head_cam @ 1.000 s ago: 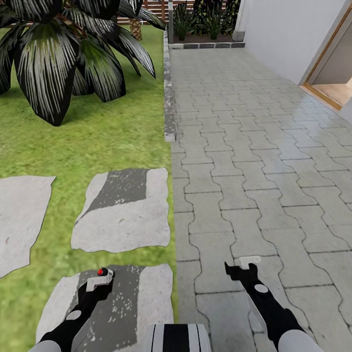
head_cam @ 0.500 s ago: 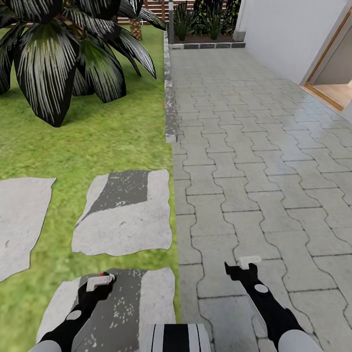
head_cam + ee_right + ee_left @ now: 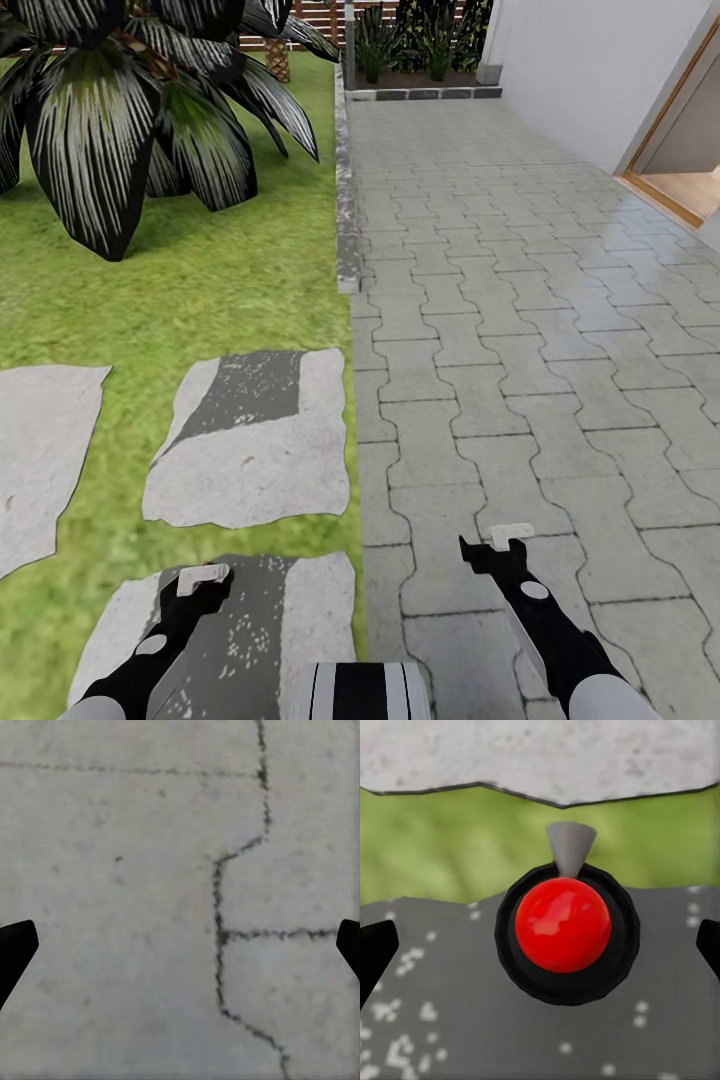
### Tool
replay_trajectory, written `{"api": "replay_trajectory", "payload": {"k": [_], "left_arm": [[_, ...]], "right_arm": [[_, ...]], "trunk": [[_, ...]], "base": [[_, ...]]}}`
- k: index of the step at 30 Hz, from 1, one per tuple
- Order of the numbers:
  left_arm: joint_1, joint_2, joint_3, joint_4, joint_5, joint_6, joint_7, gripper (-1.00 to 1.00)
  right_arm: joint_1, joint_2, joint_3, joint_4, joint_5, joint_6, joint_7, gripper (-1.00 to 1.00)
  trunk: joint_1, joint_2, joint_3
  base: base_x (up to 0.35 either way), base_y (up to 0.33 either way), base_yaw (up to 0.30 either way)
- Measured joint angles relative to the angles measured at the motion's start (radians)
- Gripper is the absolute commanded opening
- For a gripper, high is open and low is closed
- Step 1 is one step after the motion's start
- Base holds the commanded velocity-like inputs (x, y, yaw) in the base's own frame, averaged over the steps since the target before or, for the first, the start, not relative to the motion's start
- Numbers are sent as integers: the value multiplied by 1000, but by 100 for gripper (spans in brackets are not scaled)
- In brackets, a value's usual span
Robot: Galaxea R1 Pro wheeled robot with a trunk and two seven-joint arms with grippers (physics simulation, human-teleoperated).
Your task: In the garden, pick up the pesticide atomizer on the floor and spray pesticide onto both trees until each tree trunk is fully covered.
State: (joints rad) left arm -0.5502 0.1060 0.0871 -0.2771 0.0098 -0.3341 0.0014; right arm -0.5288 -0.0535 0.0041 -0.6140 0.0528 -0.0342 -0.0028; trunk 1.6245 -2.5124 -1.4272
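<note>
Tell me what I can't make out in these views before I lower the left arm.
- Atomizer body: left wrist view looks straight down on its red cap; what lies below is hidden.
- Atomizer in head view: covered by the left gripper.
- Striped bush: its top is cut off by the head view's edge.

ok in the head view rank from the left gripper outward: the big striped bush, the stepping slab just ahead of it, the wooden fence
1. Stepping slab, just ahead of the left gripper on the lawn.
2. Striped bush, farther up on the grass.
3. Wooden fence, at the far end behind the bush.
</note>
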Motion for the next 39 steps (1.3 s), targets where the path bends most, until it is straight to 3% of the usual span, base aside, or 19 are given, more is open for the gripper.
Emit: {"api": "replay_trajectory", "payload": {"k": [27, 28, 39], "left_arm": [[0, 1, 0, 1, 0, 0, 0, 100], [0, 1, 0, 1, 0, 0, 0, -100], [0, 0, 0, 2, 1, 0, 0, -100]], "right_arm": [[0, 0, 0, 0, 0, 0, 0, 100], [0, 0, 0, 0, 0, 0, 0, 100], [0, 0, 0, 0, 0, 0, 0, 100]], "trunk": [[0, 0, 1], [0, 0, 1], [0, 0, 1]], "base": [[0, 0, -16], [0, 0, 0], [0, 0, 0]]}}
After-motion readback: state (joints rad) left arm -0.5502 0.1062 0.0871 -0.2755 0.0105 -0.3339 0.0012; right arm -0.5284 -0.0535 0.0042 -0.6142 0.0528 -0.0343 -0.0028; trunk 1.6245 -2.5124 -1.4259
